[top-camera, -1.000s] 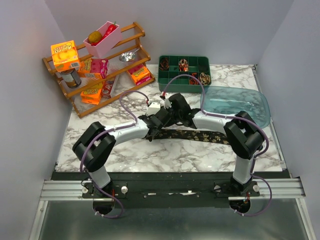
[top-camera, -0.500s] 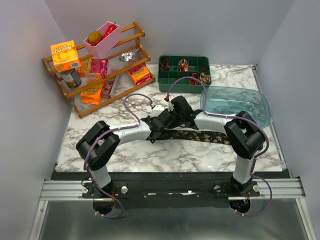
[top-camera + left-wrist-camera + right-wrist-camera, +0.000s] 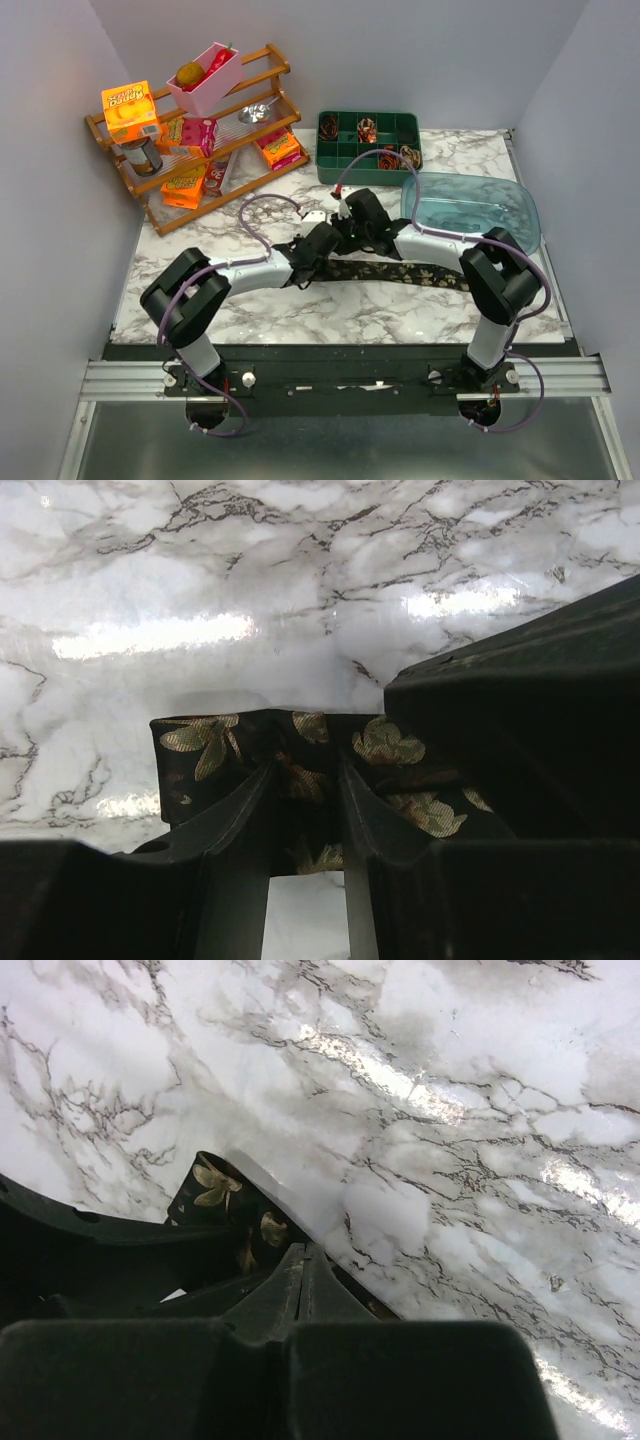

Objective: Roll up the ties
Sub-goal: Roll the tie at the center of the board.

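Note:
A dark tie (image 3: 400, 272) with gold flowers lies flat across the middle of the marble table. Both grippers meet over its left end. In the left wrist view my left gripper (image 3: 305, 767) stands open, its fingers astride the tie's folded end (image 3: 200, 745). The black body of the right gripper (image 3: 520, 700) is close on the right. My right gripper (image 3: 303, 1252) is shut, its tips down at the edge of the tie (image 3: 215, 1195); whether fabric is pinched does not show. Small coiled ties (image 3: 366, 128) sit in a green tray.
The green compartment tray (image 3: 335, 165) stands at the back centre. A clear blue-green bin (image 3: 470, 210) is at the back right, close to the right arm. A wooden rack (image 3: 200, 140) with boxes, a can and a pink tub fills the back left.
My left gripper's jaws have come apart over the tie's end. The left arm's elbow has swung outward to the left, and both wrists have shifted slightly right.

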Motion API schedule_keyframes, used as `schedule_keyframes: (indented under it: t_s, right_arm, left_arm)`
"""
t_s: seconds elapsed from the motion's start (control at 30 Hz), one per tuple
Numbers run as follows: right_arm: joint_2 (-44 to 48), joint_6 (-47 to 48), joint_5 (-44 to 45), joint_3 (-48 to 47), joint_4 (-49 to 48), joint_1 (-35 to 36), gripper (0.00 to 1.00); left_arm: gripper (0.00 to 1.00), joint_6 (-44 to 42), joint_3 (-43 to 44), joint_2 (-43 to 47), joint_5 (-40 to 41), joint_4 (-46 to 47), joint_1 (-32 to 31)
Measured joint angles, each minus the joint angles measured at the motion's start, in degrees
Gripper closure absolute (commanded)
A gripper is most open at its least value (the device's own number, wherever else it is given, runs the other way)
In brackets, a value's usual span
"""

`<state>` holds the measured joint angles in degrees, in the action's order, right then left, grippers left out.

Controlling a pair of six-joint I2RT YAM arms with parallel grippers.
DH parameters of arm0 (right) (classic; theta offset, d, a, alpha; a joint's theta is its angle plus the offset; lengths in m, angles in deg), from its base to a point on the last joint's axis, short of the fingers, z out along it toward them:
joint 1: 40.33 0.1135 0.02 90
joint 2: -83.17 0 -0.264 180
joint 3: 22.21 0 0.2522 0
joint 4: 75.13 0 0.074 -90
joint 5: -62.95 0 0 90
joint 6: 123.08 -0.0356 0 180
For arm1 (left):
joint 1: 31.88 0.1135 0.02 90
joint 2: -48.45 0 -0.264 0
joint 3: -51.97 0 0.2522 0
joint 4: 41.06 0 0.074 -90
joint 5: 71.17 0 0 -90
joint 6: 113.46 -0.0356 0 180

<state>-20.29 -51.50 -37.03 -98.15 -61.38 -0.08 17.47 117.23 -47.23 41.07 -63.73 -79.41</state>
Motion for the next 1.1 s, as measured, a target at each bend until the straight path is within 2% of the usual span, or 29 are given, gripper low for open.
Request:
schedule_keyframes:
  t_s: [0.03, 0.17, 0.27, 0.67, 0.87, 1.1]
  right_arm:
    - [0.46, 0.00, -0.07, 0.20, 0.00, 0.00, 0.99]
    - [2.71, 0.00, -1.14, 1.25, -0.37, 0.00, 0.99]
    - [4.59, 0.00, -2.73, 2.19, -1.09, 0.00, 0.99]
    - [5.81, -1.33, -13.75, 3.85, -8.00, -0.02, 0.99]
    - [4.87, -1.77, -16.52, 3.82, -9.62, 0.24, 0.99]
    - [0.09, -1.79, -17.77, 3.19, -9.77, 1.60, 0.99]
  left_arm:
    - [0.56, 0.07, -0.59, 0.68, -0.33, 0.24, 0.07]
    - [0.36, 0.11, -3.50, 5.03, -1.44, 0.55, 0.20]
    - [0.32, 0.07, -5.31, 9.14, -2.12, 1.27, 0.37]
    - [0.31, 0.11, -10.69, 19.19, -7.69, 5.31, 4.83]
    - [0.23, 0.33, -15.02, 24.63, -13.31, 6.60, 12.96]
    - [0.20, 1.46, -20.59, 25.90, -23.89, 11.32, 21.64]
